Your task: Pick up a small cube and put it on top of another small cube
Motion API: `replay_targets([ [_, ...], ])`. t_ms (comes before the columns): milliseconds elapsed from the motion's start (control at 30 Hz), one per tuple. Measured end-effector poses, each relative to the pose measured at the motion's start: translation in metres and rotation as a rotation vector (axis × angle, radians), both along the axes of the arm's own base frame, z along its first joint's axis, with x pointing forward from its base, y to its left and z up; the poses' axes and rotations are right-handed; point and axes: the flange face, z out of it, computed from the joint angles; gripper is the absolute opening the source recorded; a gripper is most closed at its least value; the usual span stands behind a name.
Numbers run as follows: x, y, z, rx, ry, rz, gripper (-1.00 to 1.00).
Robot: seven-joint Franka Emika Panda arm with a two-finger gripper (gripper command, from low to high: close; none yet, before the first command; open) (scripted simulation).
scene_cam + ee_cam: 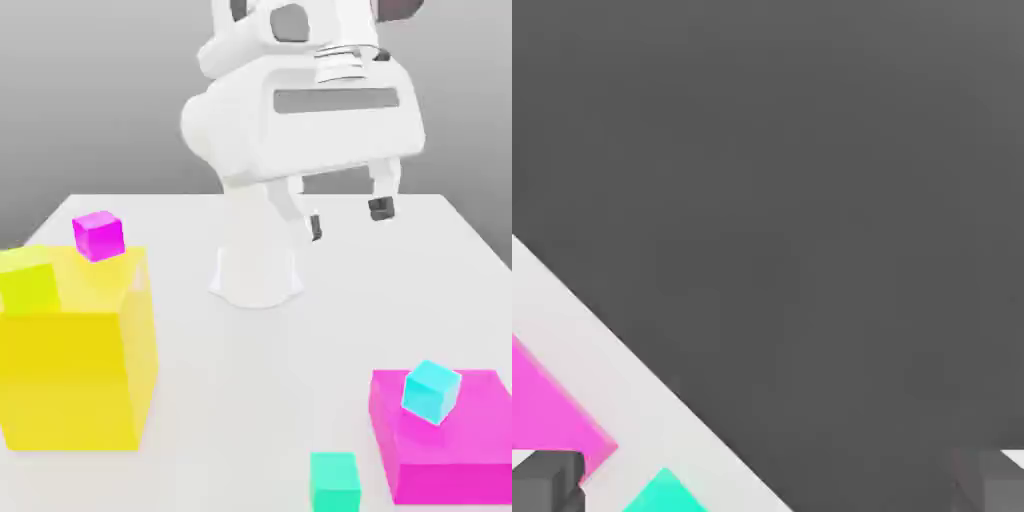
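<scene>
As we look at the pincer (348, 220), we find it hanging above the desk (230, 400) with its fingers spread wide and nothing held between them. We see dark pads at the fingertips (381, 208), and above them the white hand of the arm (340, 115), tilted, with a plain grey strip across it. The arm's pale base (256, 275) stands on the desk behind.

Farther out, we see the teal-green cube (335, 483) on the desk, at the near edge of the exterior view, well apart from the pincer. Just beside it, toward the exterior view's right, lies a flat magenta block (450, 440), and we find a cyan cube (432, 392) on top of that, turned at an angle.

Over at the exterior view's left stands a big yellow block (75, 375). We make out two cubes on its top: a yellow-green cube (28, 282) and a small purple-magenta cube (99, 236), apart from each other. We can read no label, brand or writing on any of the blocks, the cubes or the arm.
</scene>
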Motion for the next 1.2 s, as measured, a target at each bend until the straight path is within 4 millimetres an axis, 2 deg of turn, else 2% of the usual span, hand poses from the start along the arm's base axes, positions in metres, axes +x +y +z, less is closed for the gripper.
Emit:
replay_targets([
  [267, 0.002, 0.028, -0.118, -0.132, 0.107, 0.327, 0.00],
  [533, -0.017, 0.031, -0.222, -0.282, 0.208, 0.640, 0.00],
  [667, -0.018, 0.031, -0.273, -0.300, 0.217, 0.676, 0.00],
  [700, -0.019, 0.031, -0.287, -0.299, 0.218, 0.677, -1.00],
  [867, -0.019, 0.031, -0.287, -0.299, 0.221, 0.677, -1.00],
  [900, -0.020, 0.031, -0.294, -0.298, 0.221, 0.677, -1.00],
  [933, -0.020, 0.031, -0.290, -0.299, 0.220, 0.678, -1.00],
  [1100, -0.021, 0.035, -0.235, -0.296, 0.221, 0.683, -1.00],
  [1200, -0.034, 0.069, -0.202, -0.283, 0.218, 0.738, -1.00],
])
